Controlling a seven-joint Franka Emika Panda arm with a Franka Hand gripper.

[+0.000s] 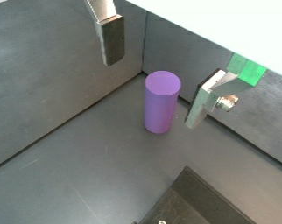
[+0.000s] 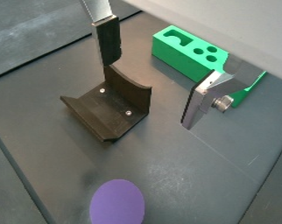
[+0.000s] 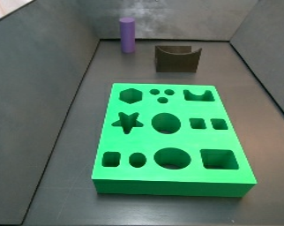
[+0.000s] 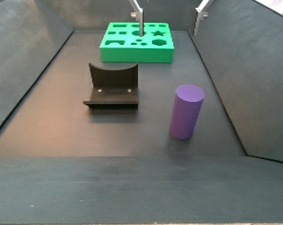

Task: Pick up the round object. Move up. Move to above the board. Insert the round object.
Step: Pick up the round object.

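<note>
Beside peg (image 4: 186, 112), arch block (image 4: 111, 85); gripper (image 1: 158, 63) above.

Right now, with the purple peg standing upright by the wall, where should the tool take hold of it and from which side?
Take the purple peg by its smooth round sides near the upper end, coming straight down from above. It stands upright and free on the floor, apart from the dark arch block, so the fingers can probably straddle it. The tool hangs open higher up, nothing held.

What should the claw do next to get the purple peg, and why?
Probably move sideways over the purple peg, then lower around it. The claw hangs open higher up, its fingers not yet around the peg, which stands upright, untouched, beside the arch block.
</note>
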